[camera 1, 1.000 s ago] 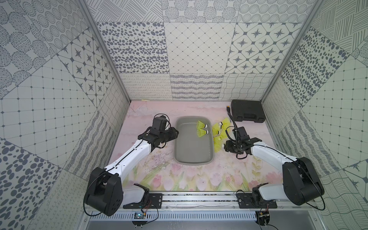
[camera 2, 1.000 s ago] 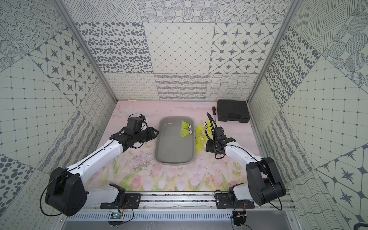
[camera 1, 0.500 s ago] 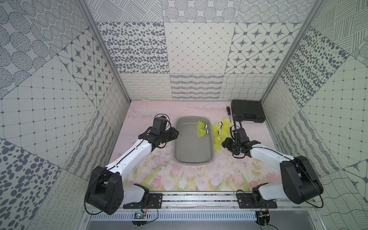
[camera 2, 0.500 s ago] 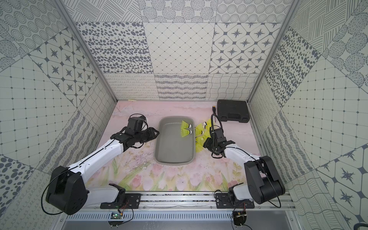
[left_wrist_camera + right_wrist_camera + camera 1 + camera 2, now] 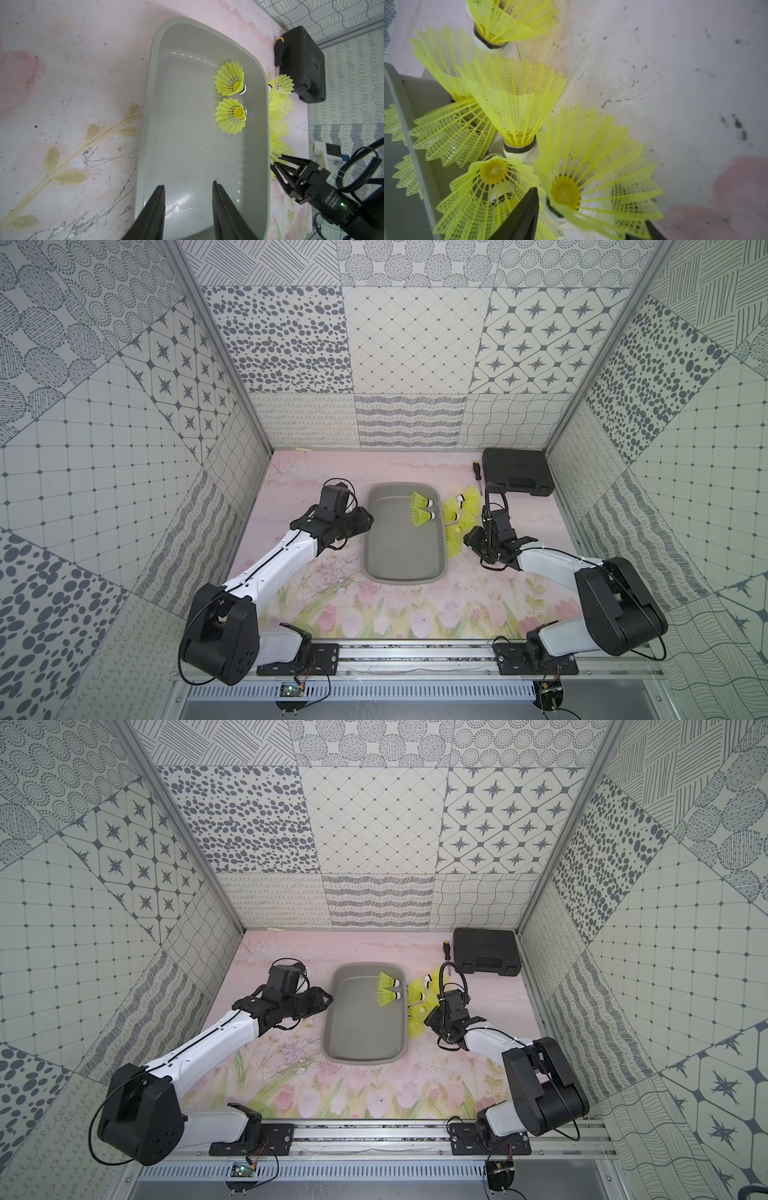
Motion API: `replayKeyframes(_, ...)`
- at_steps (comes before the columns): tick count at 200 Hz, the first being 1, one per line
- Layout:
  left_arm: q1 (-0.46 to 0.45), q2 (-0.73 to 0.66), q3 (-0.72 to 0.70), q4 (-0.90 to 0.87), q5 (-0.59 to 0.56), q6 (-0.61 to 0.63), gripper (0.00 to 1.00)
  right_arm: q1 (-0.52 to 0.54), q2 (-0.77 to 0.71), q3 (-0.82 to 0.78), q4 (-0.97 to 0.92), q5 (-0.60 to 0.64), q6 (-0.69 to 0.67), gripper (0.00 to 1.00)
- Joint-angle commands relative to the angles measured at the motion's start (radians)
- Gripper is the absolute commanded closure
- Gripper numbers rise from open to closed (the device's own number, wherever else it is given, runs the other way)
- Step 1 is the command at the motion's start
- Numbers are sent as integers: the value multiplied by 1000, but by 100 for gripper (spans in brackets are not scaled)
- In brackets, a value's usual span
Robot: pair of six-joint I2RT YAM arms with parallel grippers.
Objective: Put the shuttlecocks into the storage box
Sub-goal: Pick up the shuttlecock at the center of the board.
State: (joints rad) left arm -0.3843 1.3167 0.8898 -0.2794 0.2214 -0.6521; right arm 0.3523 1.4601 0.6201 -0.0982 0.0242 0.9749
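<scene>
Two shuttlecocks [image 5: 422,510] only inside the storage box [image 5: 395,551] so far, side by side at its 1 o'clock corner, skirts toward 9 o'clock, white tips toward the 3 o'clock wall; same pair in the same spots as a second ago. Just outside that wall, at the box's 3 o'clock, a loose bunch [image 5: 459,522] of several more, overlapping and touching, some pressed against the wall. Change over the last second confined to the right gripper [image 5: 591,206]: edged toward 9 o'clock, now low in the near end of the bunch, jaws set either side of the skirt of the nearest shuttlecock [image 5: 591,158], open end of that skirt facing the wrist camera; impossible to tell whether pinching it yet or merely straddling it. Left gripper [image 5: 188,184] parked as before at the box's 9 o'clock rim, jaws spread, only bare box floor between them, nothing held. Black case [image 5: 517,470] and screwdriver [image 5: 477,475] off at 1 o'clock from the box, not in play. Judged from all this: third pick just starting, most of the job ahead; calls for a gentle close on a springy mesh skirt, then a short lift over the wall toward 9 o'clock; some risk of dragging or tipping the touching neighbours on the way up
</scene>
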Motion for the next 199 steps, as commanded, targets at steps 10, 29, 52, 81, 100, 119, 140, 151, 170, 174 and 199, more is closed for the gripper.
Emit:
replayKeyframes(10,9,4,-1,6,11,24,59,8,27,1,-8,58,19,44)
replayKeyframes(29,10,2,-2,2,11,25,59,8,4,-4,-33,91,-4,53)
replayKeyframes(52,10,0,-3,1,8,26,59,8,-34,-5,-79,128,-54,63)
replayKeyframes(81,11,2,-6,4,13,23,59,-2,-66,0,-134,154,-125,66)
replayKeyframes(100,10,2,-8,5,14,22,59,-9,-70,0,-141,135,-166,66)
replayKeyframes(119,11,3,-9,6,15,20,59,-9,-47,13,-160,115,-189,64)
replayKeyframes(140,13,1,-11,10,17,19,59,-9,-18,14,-155,107,-184,60)
replayKeyframes(151,13,1,-12,10,19,20,59,-9,-7,12,-146,102,-183,59)
replayKeyframes(170,12,-2,-11,7,19,19,59,-9,10,15,-139,95,-183,59)
replayKeyframes(174,12,-3,-13,7,19,19,59,-9,12,16,-142,96,-183,59)
replayKeyframes(199,11,-7,-16,7,15,19,59,-7,6,20,-161,119,-182,65)
